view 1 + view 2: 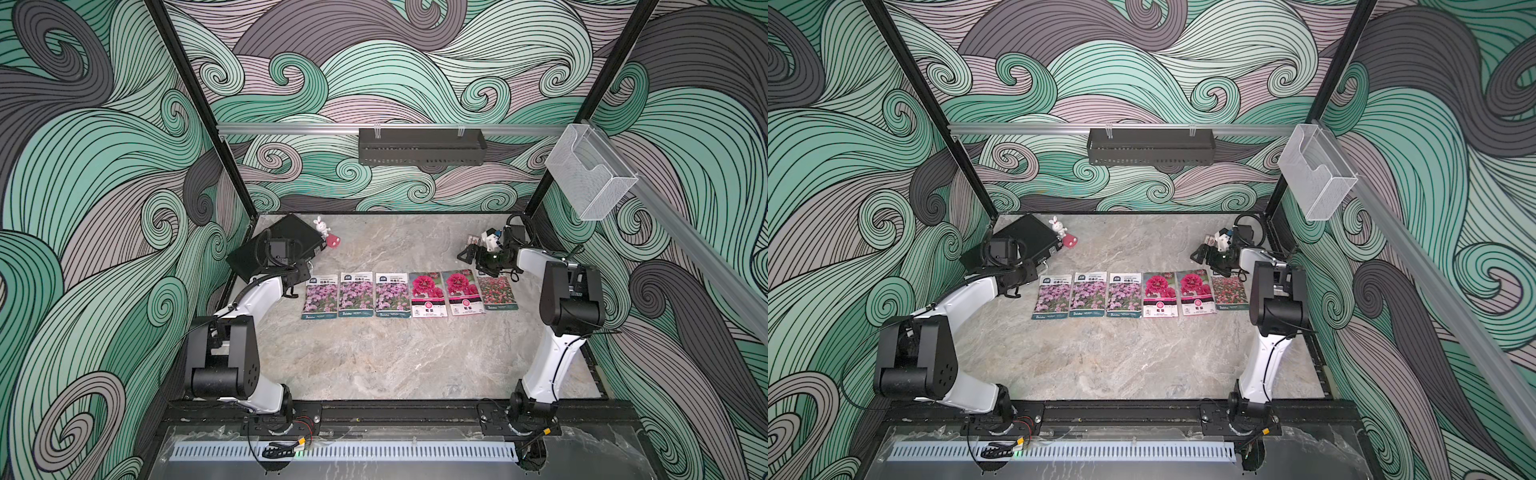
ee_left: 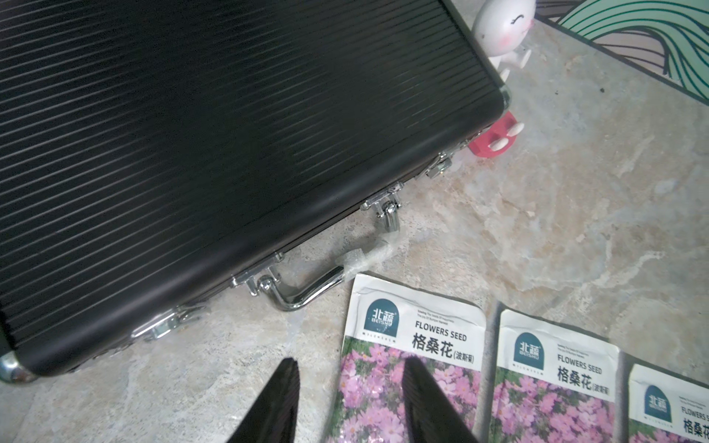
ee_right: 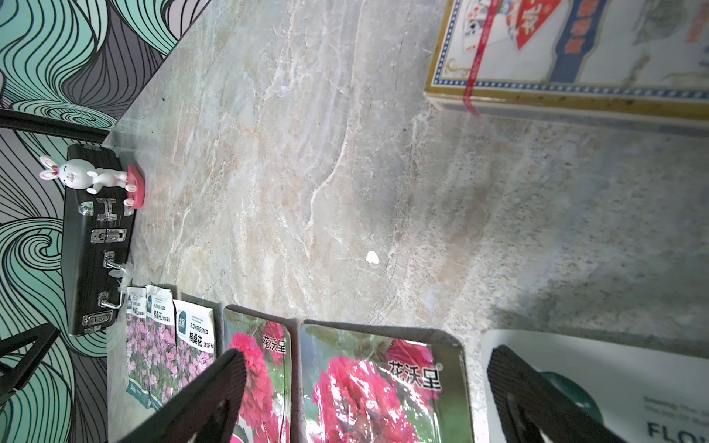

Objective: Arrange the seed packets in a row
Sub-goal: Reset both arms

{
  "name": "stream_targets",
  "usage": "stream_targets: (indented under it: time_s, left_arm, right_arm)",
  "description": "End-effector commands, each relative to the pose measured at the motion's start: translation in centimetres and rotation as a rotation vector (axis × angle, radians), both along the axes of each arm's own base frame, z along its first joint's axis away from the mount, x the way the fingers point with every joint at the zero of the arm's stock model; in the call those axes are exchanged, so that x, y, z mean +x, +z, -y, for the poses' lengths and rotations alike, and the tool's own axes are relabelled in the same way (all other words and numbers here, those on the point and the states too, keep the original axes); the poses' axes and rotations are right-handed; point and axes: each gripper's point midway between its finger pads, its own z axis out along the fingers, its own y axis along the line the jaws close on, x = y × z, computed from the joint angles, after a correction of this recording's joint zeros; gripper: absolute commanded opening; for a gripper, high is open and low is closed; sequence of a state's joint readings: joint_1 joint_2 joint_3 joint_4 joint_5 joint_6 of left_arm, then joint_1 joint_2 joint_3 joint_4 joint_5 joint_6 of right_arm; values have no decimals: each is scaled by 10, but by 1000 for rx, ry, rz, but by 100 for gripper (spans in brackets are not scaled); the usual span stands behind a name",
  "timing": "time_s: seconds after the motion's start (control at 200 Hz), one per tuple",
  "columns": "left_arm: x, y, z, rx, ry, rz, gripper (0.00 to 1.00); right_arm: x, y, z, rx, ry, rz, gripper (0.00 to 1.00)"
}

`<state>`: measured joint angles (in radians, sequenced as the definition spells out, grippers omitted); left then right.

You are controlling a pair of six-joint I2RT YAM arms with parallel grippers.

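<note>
The marble table (image 1: 395,365) carries everything; the black case (image 2: 192,134) lies flat in its far left corner. The six seed packets (image 1: 392,295) lie face up in one row across the middle, side by side: three purple-pink at the left, then two magenta, then one red-pink. The left gripper (image 2: 351,399) hangs at the left end of the row, jaws parted, nothing between them; the right gripper (image 3: 368,383) hangs over the right end, jaws spread wide, also empty. The card box (image 3: 575,57) lies behind the row; the rabbit figure (image 1: 322,226) stands just beside the case.
</note>
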<state>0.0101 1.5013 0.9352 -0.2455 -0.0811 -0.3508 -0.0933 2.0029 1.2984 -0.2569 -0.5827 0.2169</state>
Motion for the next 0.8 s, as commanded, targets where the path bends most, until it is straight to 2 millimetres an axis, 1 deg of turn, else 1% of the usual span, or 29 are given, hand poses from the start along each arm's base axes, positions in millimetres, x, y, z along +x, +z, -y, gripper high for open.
stream_targets:
  time_s: [0.0, 0.52, 0.68, 0.76, 0.795]
  left_arm:
    - [14, 25, 4, -14, -2, 73, 46]
    - [15, 26, 9, -25, -12, 78, 46]
    - [15, 26, 10, -26, -14, 80, 46]
    - [15, 27, 11, -26, -15, 81, 46]
    - [15, 27, 11, -25, -16, 81, 46]
  right_arm:
    - [-3, -5, -1, -15, 8, -25, 100]
    - [-15, -15, -1, -39, 13, -81, 100]
    - [-16, -14, 0, -46, 12, -77, 100]
    - [-16, -10, 1, -53, 13, -66, 100]
    - [-15, -5, 1, -53, 11, -58, 100]
